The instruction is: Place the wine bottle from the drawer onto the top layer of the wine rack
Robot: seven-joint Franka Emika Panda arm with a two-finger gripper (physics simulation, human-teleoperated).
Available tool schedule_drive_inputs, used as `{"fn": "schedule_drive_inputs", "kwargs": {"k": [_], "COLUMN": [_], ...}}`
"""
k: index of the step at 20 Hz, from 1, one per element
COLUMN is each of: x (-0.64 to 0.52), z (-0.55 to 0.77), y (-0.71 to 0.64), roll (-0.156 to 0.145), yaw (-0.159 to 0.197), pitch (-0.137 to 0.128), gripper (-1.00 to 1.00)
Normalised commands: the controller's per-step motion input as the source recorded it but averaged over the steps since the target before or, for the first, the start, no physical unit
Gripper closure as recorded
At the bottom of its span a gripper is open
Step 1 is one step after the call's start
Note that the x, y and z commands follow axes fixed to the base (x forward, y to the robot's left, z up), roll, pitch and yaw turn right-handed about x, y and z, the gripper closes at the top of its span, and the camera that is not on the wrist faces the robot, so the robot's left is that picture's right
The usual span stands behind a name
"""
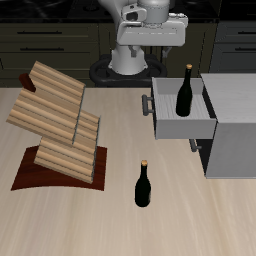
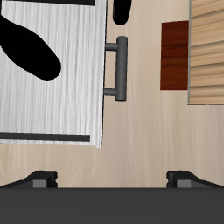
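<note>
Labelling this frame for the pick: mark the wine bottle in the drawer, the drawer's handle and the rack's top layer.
wine bottle (image 1: 185, 95): exterior view, on its dark body, standing in the drawer.
drawer handle (image 2: 120, 68): wrist view, middle of the grey bar.
top layer (image 1: 50, 92): exterior view, centre of the uppermost ribbed slab.
</note>
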Motion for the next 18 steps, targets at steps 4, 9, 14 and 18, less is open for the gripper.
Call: {"fn": "schedule_drive_inputs", "kwargs": {"k": [4, 9, 14, 18], "x": [0.03, 0.04, 0.04, 0.00], "z": [0.00, -0.02, -0.01, -0.02], "y": [0.27, 0.27, 0.34, 0.31], "roll": [-0.007, 0.001, 0.003, 0.020], "yaw": [0.014, -0.022, 0.021, 0.000], "pitch": [-0.015, 0.005, -0.026, 0.011], "gripper": [-1.00, -1.00, -1.00, -1.00]}}
